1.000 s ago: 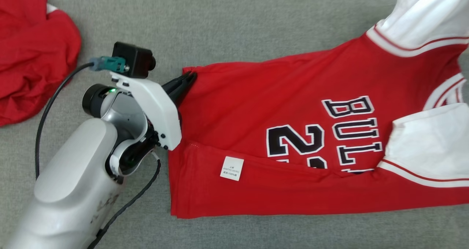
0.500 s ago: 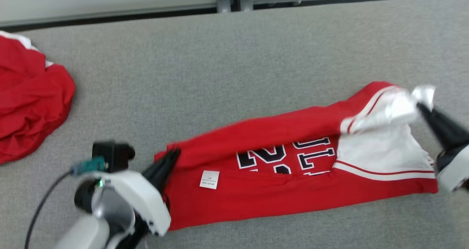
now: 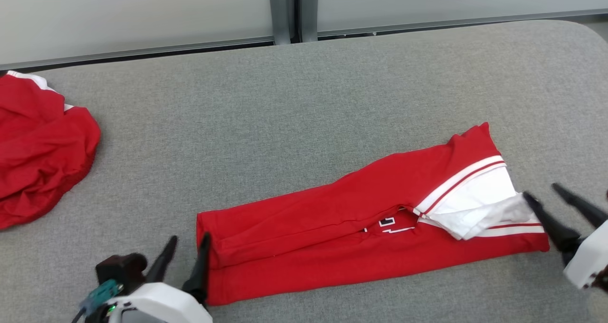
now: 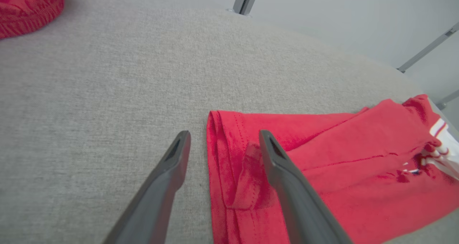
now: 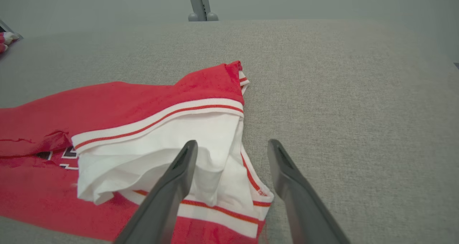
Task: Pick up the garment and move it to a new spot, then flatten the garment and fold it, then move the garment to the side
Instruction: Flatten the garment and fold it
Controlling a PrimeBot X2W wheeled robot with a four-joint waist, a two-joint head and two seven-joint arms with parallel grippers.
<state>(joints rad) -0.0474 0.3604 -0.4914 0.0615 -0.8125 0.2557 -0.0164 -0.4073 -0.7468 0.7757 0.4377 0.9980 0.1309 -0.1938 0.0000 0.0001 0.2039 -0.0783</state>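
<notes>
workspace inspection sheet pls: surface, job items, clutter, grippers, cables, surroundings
Surface: grey fabric tabletop, bare around the jersey.
Job's things: red jersey folded into a long strip, white sleeve on top at its right end.
Clutter: crumpled red garment at the far left.
Grippers: left gripper open at the jersey's left end; right gripper open at its right end; neither holds cloth.
Cables: teal plug by the left wrist camera.
Surroundings: pale wall panels, grey post behind the table.

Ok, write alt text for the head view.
A red jersey, folded into a long strip, lies on a grey surface; the left gripper and right gripper stand open at its ends. A crumpled red garment lies far left.
</notes>
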